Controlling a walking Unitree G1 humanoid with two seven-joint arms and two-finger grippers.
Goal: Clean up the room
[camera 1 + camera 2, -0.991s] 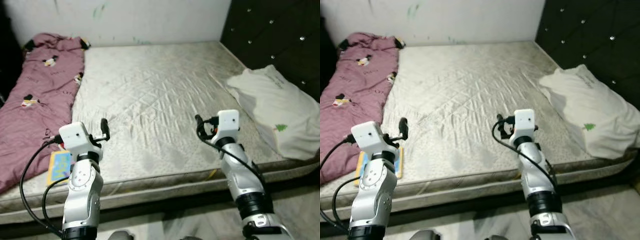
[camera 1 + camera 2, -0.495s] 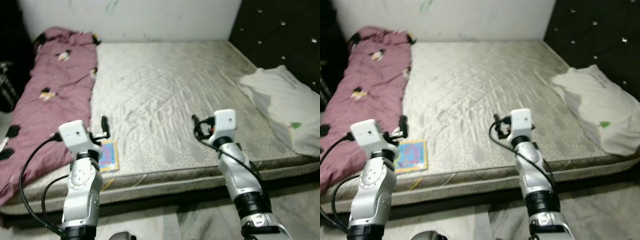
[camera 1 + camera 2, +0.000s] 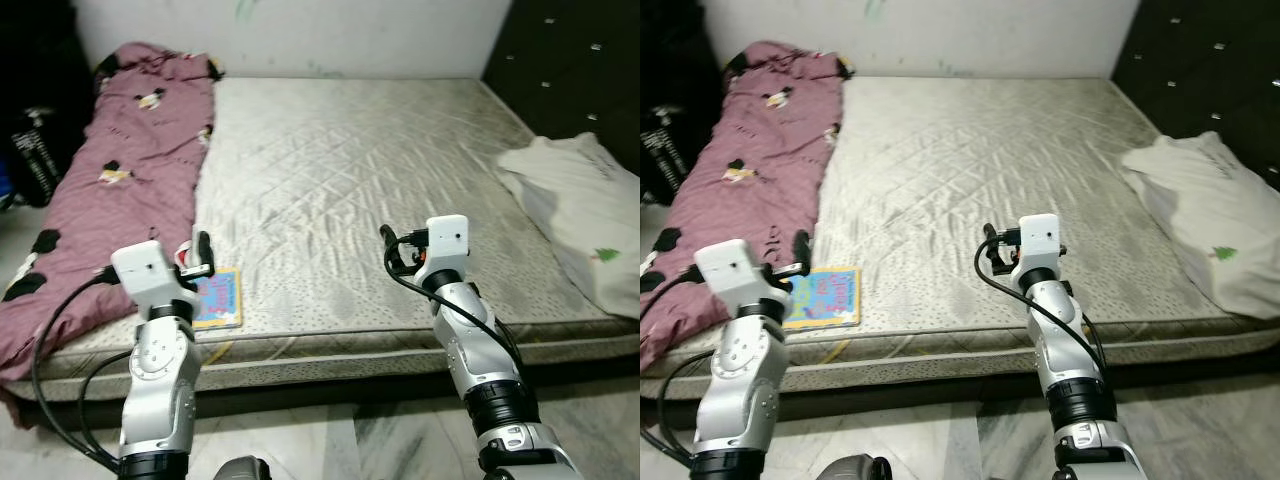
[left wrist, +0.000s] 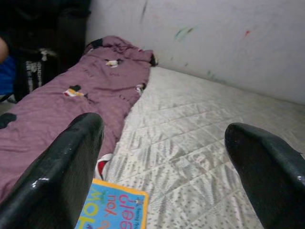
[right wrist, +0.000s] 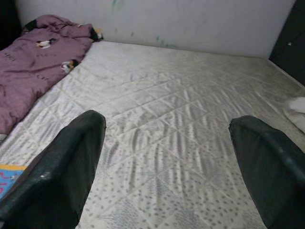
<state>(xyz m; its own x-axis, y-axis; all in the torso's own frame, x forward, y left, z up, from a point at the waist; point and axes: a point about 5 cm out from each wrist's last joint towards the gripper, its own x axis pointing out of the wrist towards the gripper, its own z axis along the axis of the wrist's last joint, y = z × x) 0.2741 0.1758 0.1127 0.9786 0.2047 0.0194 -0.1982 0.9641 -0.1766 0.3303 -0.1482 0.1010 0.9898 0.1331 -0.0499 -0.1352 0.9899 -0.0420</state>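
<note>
Left eye view shows, at the far left, a crumpled maroon quilt with small cartoon prints (image 3: 110, 190) lying along the left side of the pale quilted mattress (image 3: 370, 170). Just right of the quilt's near end, at the mattress's near edge, lies a thin colourful children's book with a blue cover (image 3: 215, 298). The left pincer (image 3: 200, 256) hangs just above and beside that book, its black fingers (image 4: 66, 167) spread wide, holding nothing. Further right, the right pincer (image 3: 392, 248) hovers over bare mattress, likewise spread and holding nothing. At the far right a rumpled white pillow with a small green mark (image 3: 580, 230) rests against the dark tufted headboard (image 3: 570, 70).

The book looks like the nearest clutter, so picking it up is probably the step in hand. Because it lies flat, the left pincer should come down at its near edge, slide one finger beneath the cover and pinch firmly, keeping clear of the quilt.
</note>
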